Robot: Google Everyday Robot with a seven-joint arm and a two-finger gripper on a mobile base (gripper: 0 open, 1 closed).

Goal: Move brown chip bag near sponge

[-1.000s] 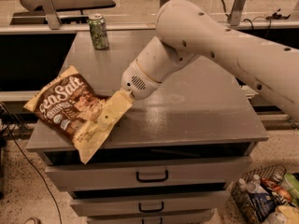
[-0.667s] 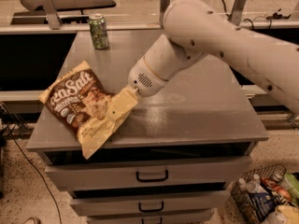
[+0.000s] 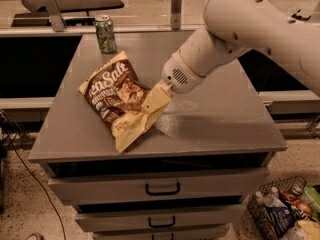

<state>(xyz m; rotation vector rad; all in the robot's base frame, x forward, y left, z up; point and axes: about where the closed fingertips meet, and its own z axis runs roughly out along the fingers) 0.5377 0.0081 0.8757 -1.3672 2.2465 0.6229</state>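
Above the grey cabinet top (image 3: 225, 119), toward its left front, I see the brown chip bag (image 3: 111, 95) held up at a slant. Its dark middle with the white lettering faces up, and one cream end reaches close to the front edge. My arm (image 3: 240, 29) comes in from the upper right. Its gripper (image 3: 151, 104) points down and to the left and sits against the bag's right edge, where the wrapper is crumpled. The gripper is clamped on the bag, not merely resting on it. A green drink can (image 3: 105, 33) stands upright at the back left of the top, just behind the bag's far end. Below the top are drawers with dark handles (image 3: 162, 189), and a wire basket (image 3: 260, 216) of bottles sits on the floor at the lower right.
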